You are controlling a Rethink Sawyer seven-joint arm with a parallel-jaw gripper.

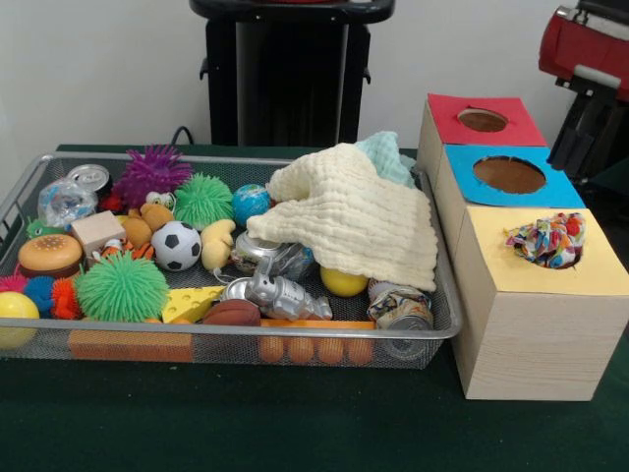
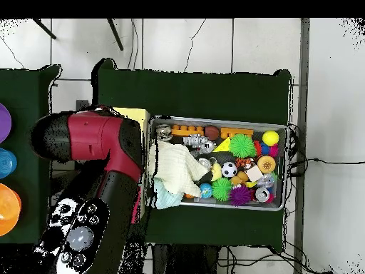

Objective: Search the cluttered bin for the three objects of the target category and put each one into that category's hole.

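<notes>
Front view: wire mesh bin [image 1: 29,182] on the green table [image 1: 246,423], packed with toys; a cream cloth [image 1: 354,216] is draped over its 3 o'clock end, with a mint-green cloth [image 1: 388,155] behind it. One printed fabric bundle [image 1: 548,241] sits in the hole of the yellow-topped box [image 1: 531,285], partly sticking out. Blue-topped box's hole [image 1: 509,175] and red-topped box's hole [image 1: 482,120] look empty. Jaws visible here at the right. Overhead view: red and black arm [image 2: 100,164] covers the boxes at the bin's 9 o'clock side; jaws hidden, state can't be told.
</notes>
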